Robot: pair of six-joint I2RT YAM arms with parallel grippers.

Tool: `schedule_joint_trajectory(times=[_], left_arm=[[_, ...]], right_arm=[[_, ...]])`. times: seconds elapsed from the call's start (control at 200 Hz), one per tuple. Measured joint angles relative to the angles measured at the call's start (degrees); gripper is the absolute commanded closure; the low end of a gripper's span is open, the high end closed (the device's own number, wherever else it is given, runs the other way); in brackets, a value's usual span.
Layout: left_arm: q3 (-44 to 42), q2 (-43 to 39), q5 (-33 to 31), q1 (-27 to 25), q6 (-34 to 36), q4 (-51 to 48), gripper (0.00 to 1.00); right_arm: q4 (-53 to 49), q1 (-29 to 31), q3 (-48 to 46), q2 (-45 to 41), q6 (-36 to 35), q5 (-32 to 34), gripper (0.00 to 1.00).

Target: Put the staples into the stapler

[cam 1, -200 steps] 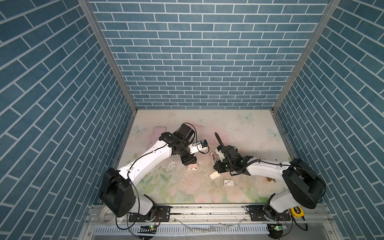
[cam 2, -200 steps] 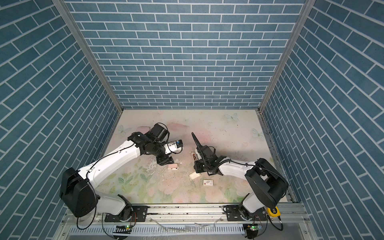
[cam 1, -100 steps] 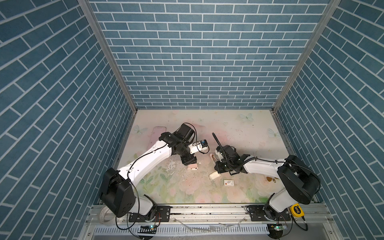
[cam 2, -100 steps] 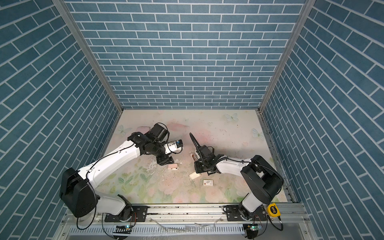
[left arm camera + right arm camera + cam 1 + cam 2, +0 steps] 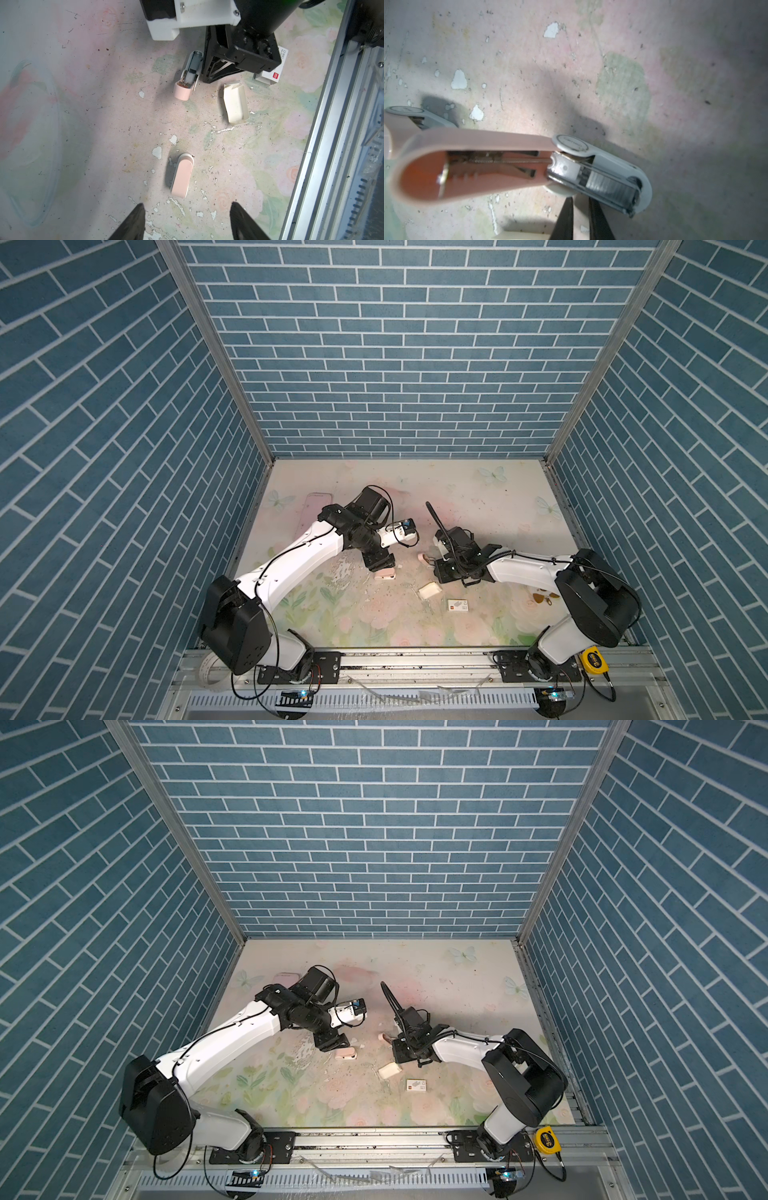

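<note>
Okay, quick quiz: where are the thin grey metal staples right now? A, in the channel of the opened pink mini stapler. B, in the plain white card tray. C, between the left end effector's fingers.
A: the right wrist view shows the thin grey metal staples sitting in the channel of the opened pink mini stapler.

In a top view, you have bare mat from six to eight o'clock of the closed stapler; at three, the open stapler and card tray seemingly narrow the lane.
</note>
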Motion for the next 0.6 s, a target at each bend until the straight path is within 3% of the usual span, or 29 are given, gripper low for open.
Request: schedule_joint_trajectory(times=[0.155, 0.43, 0.6], left_arm=[[0.0, 0.9, 1.8, 0.0, -0.7, 2.1, 0.28], [0.7, 8.4, 8.2, 0.0, 1.8, 6.2, 0.30], [3.1, 13.9, 10.5, 0.0, 4.9, 7.7, 0.29]], right_arm=[[-0.2, 0.0, -0.2, -1.1, 0.0, -1.1, 0.80], [-6.1, -1.0, -3.0, -15.6, 3.9, -1.5, 0.76], [-9.6, -4.6, -3.6, -19.1, 7.8, -1.8, 0.76]])
